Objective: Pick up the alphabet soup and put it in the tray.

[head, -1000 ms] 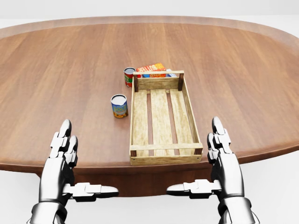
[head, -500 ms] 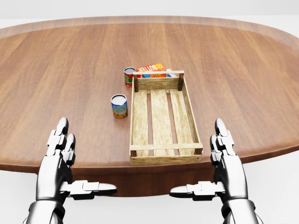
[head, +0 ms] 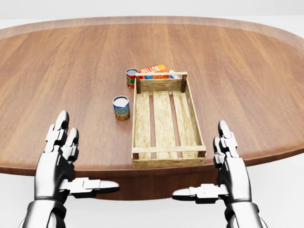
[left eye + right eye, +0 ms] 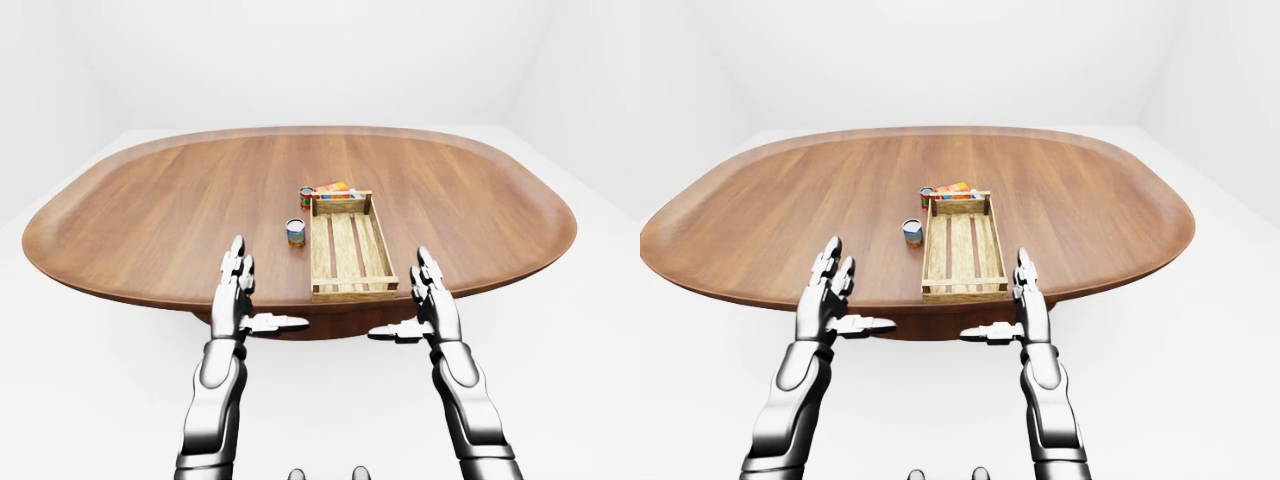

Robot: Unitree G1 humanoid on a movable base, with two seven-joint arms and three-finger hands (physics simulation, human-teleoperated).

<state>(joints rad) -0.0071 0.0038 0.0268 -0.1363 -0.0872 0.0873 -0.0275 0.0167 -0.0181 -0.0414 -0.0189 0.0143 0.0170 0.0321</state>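
Nothing had been grasped: both the left hand (image 3: 59,164) and right hand (image 3: 230,166) were held open, the alphabet soup (image 3: 131,78) untouched at the empty tray's (image 3: 192,107) nine o'clock.

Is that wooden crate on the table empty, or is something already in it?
Empty. In the head view the wooden crate shows only bare slats; both cans, blue-labelled and red-labelled, stand outside on the table.
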